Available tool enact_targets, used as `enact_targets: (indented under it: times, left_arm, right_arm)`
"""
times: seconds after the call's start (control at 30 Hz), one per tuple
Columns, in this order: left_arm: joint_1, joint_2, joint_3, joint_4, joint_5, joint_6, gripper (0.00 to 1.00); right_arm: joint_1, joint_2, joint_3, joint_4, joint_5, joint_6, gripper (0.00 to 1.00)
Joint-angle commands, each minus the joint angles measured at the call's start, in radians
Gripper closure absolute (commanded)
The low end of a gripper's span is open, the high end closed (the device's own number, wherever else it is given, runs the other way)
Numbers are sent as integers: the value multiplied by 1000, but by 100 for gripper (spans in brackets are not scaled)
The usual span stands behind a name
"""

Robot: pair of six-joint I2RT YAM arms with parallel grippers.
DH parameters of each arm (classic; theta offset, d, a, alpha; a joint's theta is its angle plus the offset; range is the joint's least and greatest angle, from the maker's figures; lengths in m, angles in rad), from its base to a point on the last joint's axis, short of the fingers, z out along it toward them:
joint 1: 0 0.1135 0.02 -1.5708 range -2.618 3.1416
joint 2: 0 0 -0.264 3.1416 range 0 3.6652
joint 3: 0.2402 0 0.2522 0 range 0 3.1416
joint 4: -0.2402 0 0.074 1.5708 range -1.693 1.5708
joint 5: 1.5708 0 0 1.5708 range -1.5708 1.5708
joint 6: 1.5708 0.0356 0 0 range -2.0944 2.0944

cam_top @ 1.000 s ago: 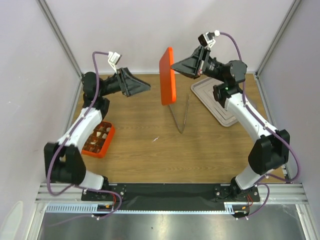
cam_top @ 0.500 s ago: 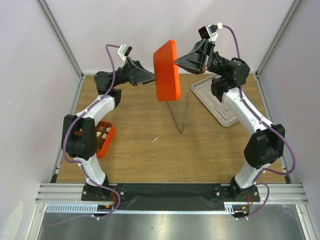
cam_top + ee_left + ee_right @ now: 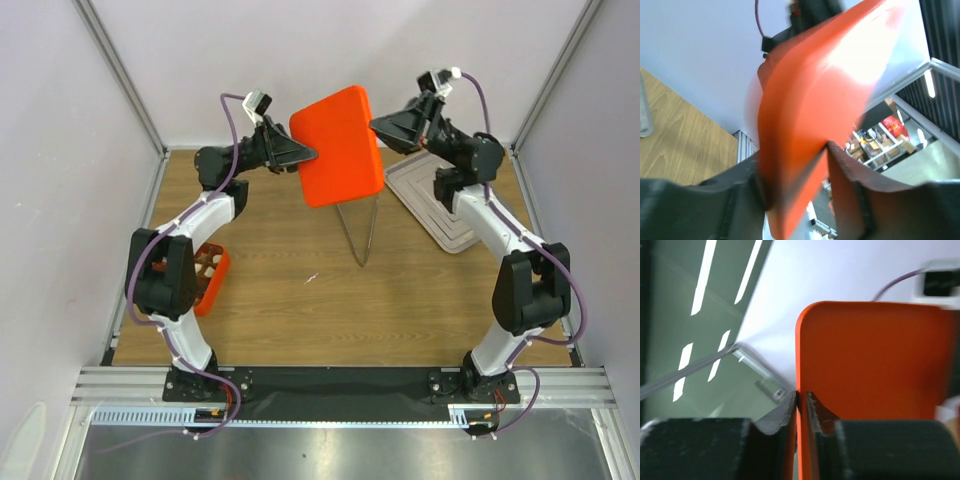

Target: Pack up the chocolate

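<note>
A flat orange lid (image 3: 338,145) hangs in the air above the back of the table, its broad face turned toward the top camera. My left gripper (image 3: 312,155) has its jaws closing over the lid's left edge (image 3: 790,125). My right gripper (image 3: 375,125) pinches the thin rim (image 3: 801,405) on the lid's right side. The orange gridded box (image 3: 213,283) sits on the table at the left, half hidden behind my left arm. A few pieces of chocolate (image 3: 203,267) show in its cells.
Thin metal tongs (image 3: 358,235) lie in a V on the wood below the lid. A pale grey tray (image 3: 435,210) rests at the back right under my right arm. Walls close the left, right and back sides.
The lid has swung from edge-on to face-on. My left gripper moved right onto its left edge and is closing there. My right gripper shifted right with the lid.
</note>
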Motion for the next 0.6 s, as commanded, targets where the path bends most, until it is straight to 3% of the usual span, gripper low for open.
enact_targets:
  times: [0.0, 0.03, 0.07, 0.1, 0.17, 0.2, 0.37, 0.57]
  left_arm:
    - [-8, -90, -20, 330, -69, -44, 53]
    - [3, -102, -30, 313, -65, -34, 55]
    - [9, -114, -51, 261, -63, -8, 57]
    - [14, -125, -62, 239, -62, 9, 62]
    - [25, -154, -86, 137, -59, 70, 72]
    - [26, -164, -94, 106, -59, 90, 83]
    - [32, -187, -131, -9, -75, 156, 98]
    - [57, -239, -166, -162, -111, 258, 100]
  right_arm:
    - [-68, -18, -117, -108, -89, -153, 80]
    - [-80, -36, -134, -214, -103, -206, 68]
    - [-94, -46, -146, -286, -118, -265, 63]
    - [-95, -56, -149, -363, -134, -397, 59]
    - [-94, -76, -149, -550, -136, -501, 55]
    - [-89, -79, -158, -599, -134, -553, 53]
    - [-91, -76, -204, -632, -129, -609, 46]
    - [-78, -95, -298, -610, -105, -624, 33]
